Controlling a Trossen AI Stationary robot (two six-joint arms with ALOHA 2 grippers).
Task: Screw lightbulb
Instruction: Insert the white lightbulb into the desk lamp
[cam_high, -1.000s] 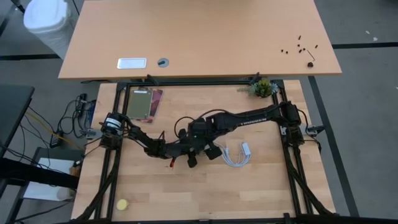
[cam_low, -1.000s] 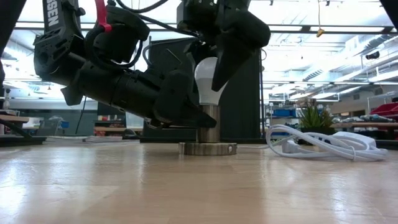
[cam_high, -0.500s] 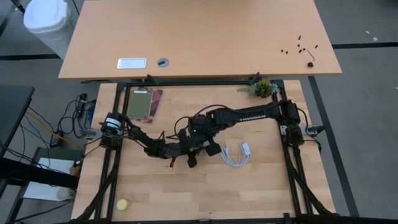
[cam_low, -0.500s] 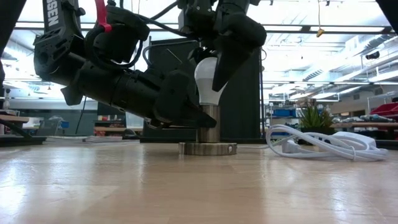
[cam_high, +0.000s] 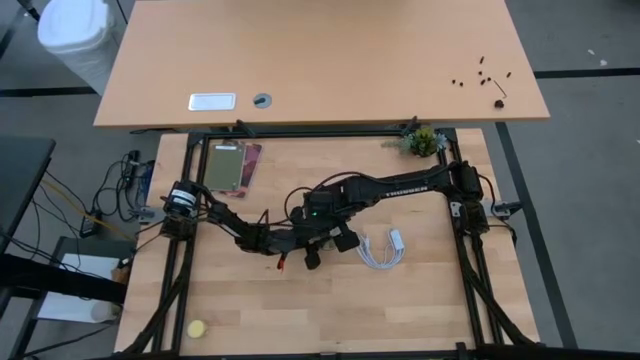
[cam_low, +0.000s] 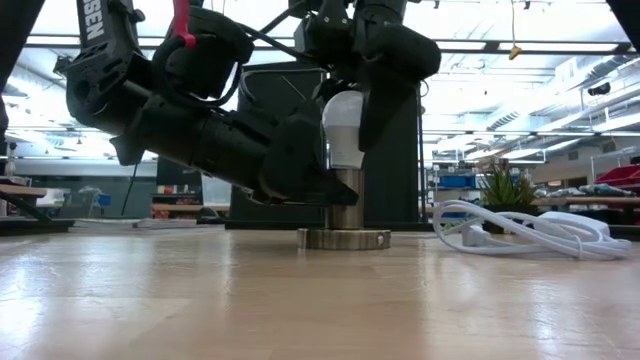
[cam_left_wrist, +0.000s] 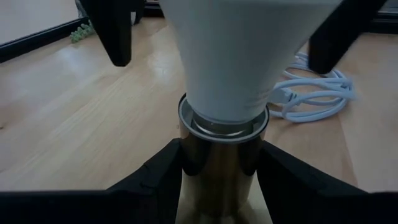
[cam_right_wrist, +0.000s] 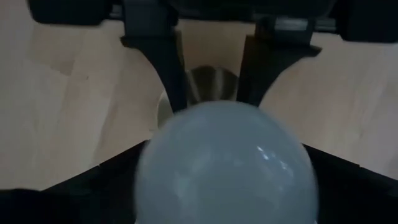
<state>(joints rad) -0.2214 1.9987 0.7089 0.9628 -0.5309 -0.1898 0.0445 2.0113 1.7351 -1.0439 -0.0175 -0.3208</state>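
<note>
Your bulb sits upright in its socket, mid-desk.
Left gripper clamps the socket; right gripper clamps the lightbulb.

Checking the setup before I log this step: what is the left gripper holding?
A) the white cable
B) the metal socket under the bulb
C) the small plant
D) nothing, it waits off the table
B: in the left wrist view the left gripper has its fingers clamped on either side of the metal socket, with the lightbulb seated in its top.
</note>
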